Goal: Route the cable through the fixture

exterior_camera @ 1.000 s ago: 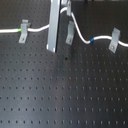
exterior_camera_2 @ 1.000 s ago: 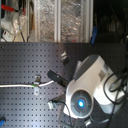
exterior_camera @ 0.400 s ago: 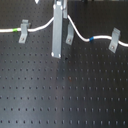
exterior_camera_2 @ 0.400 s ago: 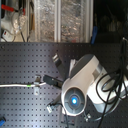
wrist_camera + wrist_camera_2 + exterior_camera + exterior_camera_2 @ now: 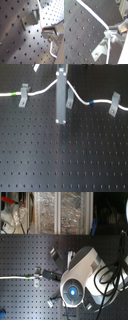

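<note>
The white cable runs across the black perforated board in the first exterior view. It has a green band by the left fixture clip and a blue band before the right clip. It arches up behind the middle clip. My gripper stands as a grey bar in front of that arch. In both wrist views the cable bends sharply at my fingertips, so the gripper is shut on it beside a grey clip. In the second exterior view the cable enters from the left.
In the second exterior view the white arm body with a blue light covers the board's middle and hides the gripper. Small clips stand around it. Shelves with clutter lie beyond the board's far edge.
The gripper has shifted slightly toward the first exterior view's right, taking the cable's arch with it. The arm body has moved toward the second exterior view's left.
</note>
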